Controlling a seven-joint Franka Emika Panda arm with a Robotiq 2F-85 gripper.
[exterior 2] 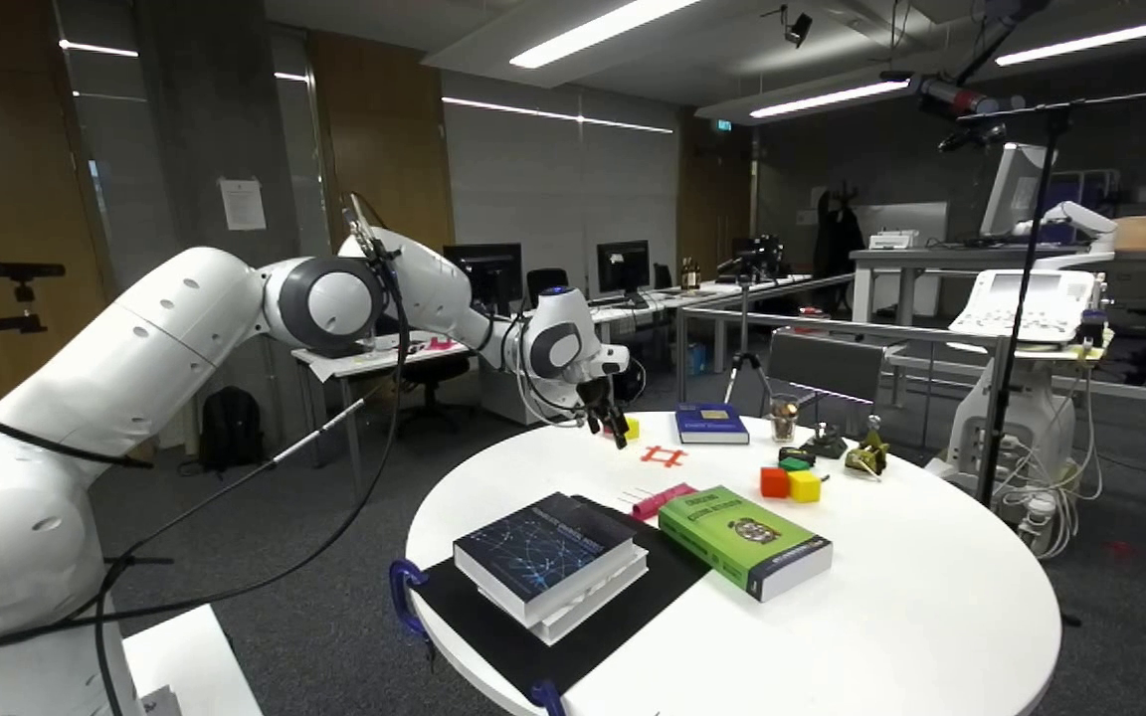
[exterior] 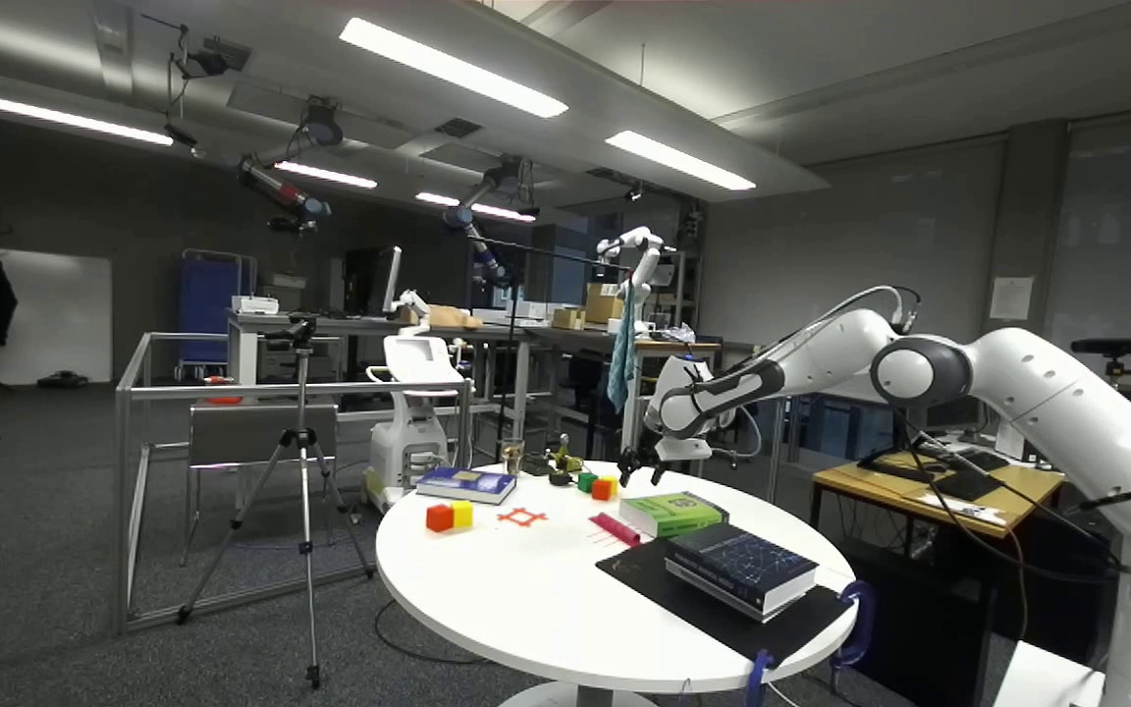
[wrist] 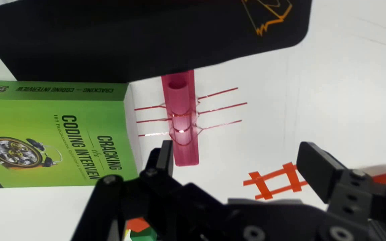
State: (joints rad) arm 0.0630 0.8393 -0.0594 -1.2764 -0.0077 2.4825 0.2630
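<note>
My gripper (wrist: 238, 150) is open and empty, fingers pointing down above the white round table; it shows in both exterior views (exterior: 640, 475) (exterior 2: 609, 434). In the wrist view, a pink half-tube (wrist: 185, 155) with thin wires sticking out both sides lies beyond the left finger. An orange tape grid (wrist: 262, 185) shows between the fingers, partly behind the right one. A red block (wrist: 385, 178) is mostly hidden behind the right finger; in an exterior view the red block (exterior: 440, 517) sits beside a yellow block (exterior: 462, 514). A green book (wrist: 59, 140) lies left of the half-tube.
Two stacked books (exterior 2: 545, 552), the upper one dark, rest on a black mat (wrist: 146, 40) clamped by blue clamps (exterior: 857, 624). A blue book (exterior: 467, 483), a glass (exterior 2: 783, 418) and red (exterior 2: 774, 482), yellow (exterior 2: 805, 486) and green (exterior 2: 794, 464) blocks also stand on the table.
</note>
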